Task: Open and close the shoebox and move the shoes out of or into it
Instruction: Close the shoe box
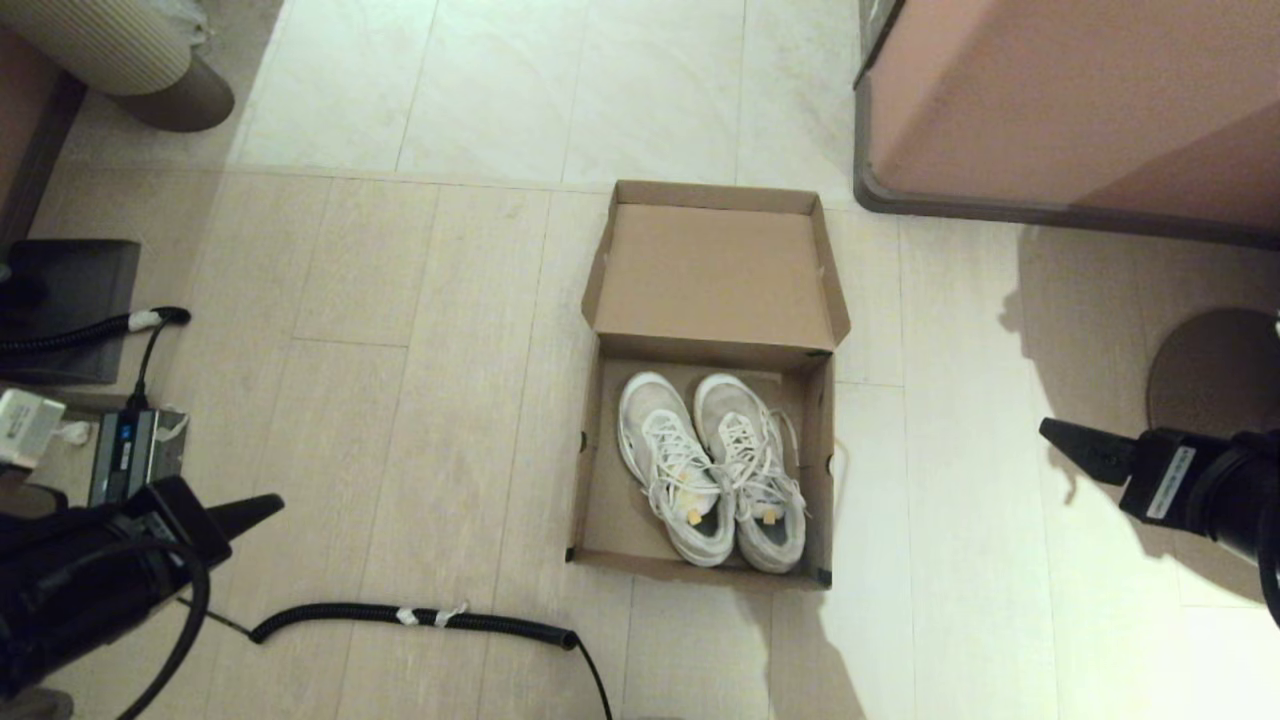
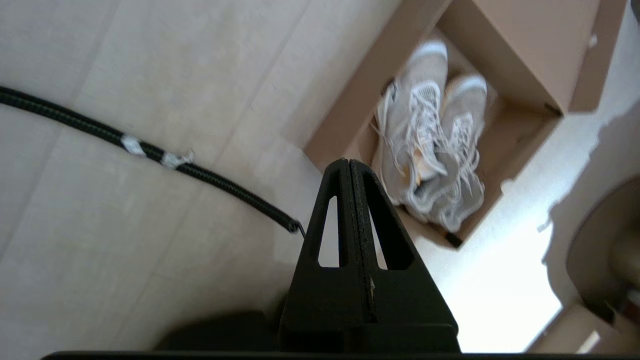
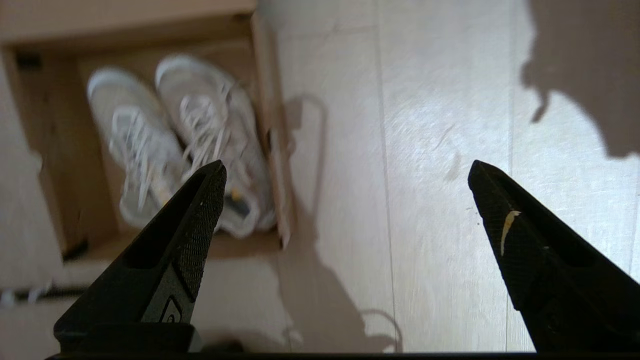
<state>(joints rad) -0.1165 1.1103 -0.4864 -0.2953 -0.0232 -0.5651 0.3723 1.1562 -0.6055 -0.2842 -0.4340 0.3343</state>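
The brown cardboard shoebox (image 1: 590, 450) stands open on the floor in the middle of the head view, its lid (image 1: 715, 270) flipped back away from me. Inside lie the two white sneakers (image 1: 710, 465) side by side, toes toward the lid. My left gripper (image 1: 270, 505) hovers high at the left, well clear of the box, shut with nothing in it (image 2: 347, 162). My right gripper (image 1: 1075, 445) hangs right of the box, open and empty (image 3: 347, 170). Both wrist views show the shoes (image 2: 430, 145) (image 3: 175, 140) in the box (image 2: 350, 100) (image 3: 272, 150).
A large pinkish cabinet (image 1: 1070, 110) fills the far right. A black coiled cable (image 1: 420, 617) runs across the floor in front of the box. A round brown base (image 1: 1210, 370) sits at the right; a black block (image 1: 70, 300) and electronics (image 1: 130, 450) are at the left.
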